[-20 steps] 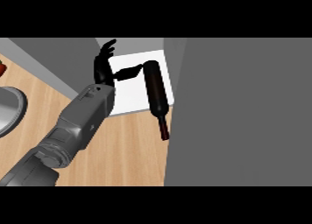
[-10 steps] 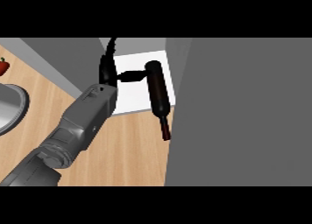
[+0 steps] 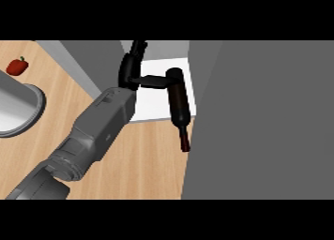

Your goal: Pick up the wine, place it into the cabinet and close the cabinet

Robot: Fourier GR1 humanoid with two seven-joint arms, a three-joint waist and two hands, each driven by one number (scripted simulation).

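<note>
A dark wine bottle (image 3: pixel 178 101) lies lengthwise on the white cabinet floor (image 3: pixel 150 103). Its base is at the far end and its red-tipped neck sticks out over the wooden counter. My left hand (image 3: pixel 130 70) is just left of the bottle's base, fingers held straight and pointing away from me. Its thumb (image 3: pixel 155 81) stretches right and touches the bottle near the base; nothing is curled round the bottle. The grey forearm comes in from the lower left. The right hand does not show.
A large grey cabinet panel (image 3: pixel 267 117) fills the right side, right against the bottle. A grey wall (image 3: pixel 87 61) borders the opening on the left. A grey round pot (image 3: pixel 11 110) and a small red fruit (image 3: pixel 16 66) sit on the wooden counter (image 3: pixel 142 164) at far left.
The hand's spread fingers have drawn together and straightened, and the hand has shifted right. The bottle has stayed in place beside the grey panel.
</note>
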